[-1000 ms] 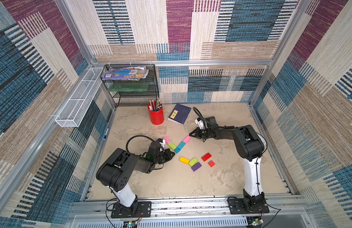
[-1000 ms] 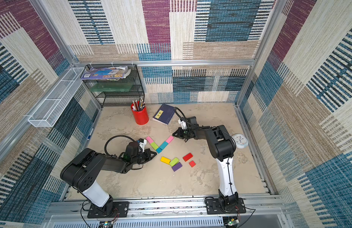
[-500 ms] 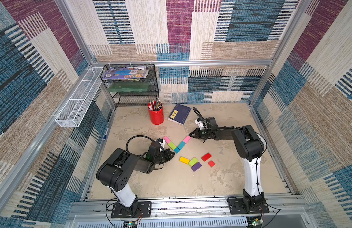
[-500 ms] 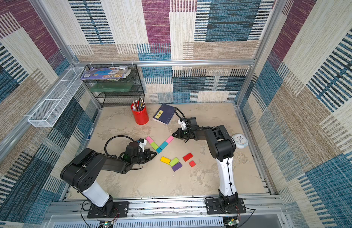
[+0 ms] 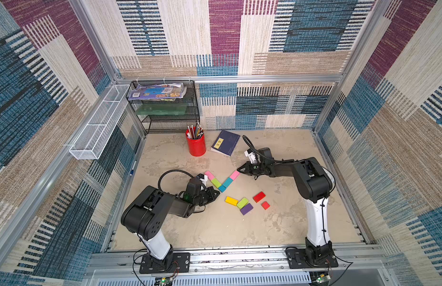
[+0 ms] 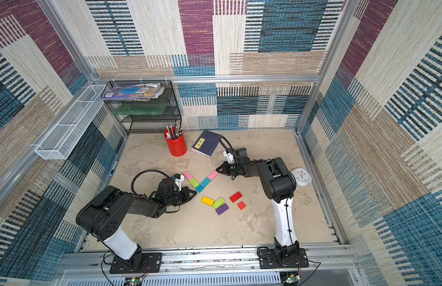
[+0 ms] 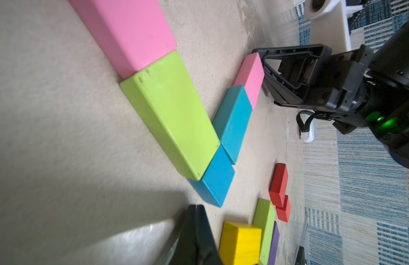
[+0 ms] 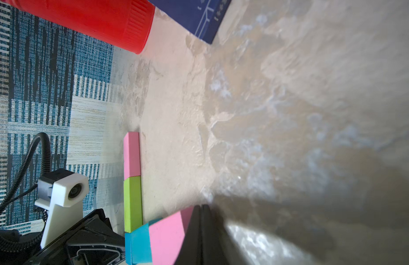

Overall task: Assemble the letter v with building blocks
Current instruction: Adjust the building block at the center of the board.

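Observation:
Five building blocks lie end to end as a V: pink [image 5: 210, 175], lime [image 5: 216, 183], a small teal square [image 5: 222, 188] at the tip, teal [image 5: 227, 182] and pink [image 5: 234, 174]. Loose beside it lie yellow [image 5: 231, 200], lime [image 5: 242, 203], purple [image 5: 246, 209] and two red blocks [image 5: 259, 196]. My left gripper [image 5: 218, 192] lies low on the table, shut and holding nothing, its tip [image 7: 196, 206] just short of the teal square. My right gripper [image 5: 238, 169] is shut too, and its tip [image 8: 201, 206] rests against the far pink block [image 8: 167, 238].
A red pencil cup [image 5: 196, 144] and a navy book [image 5: 225, 143] stand behind the V. A black wire shelf [image 5: 163, 109] fills the back left corner, with a white mesh basket [image 5: 98, 123] on the left wall. A small white clock [image 6: 300, 176] sits behind the right arm.

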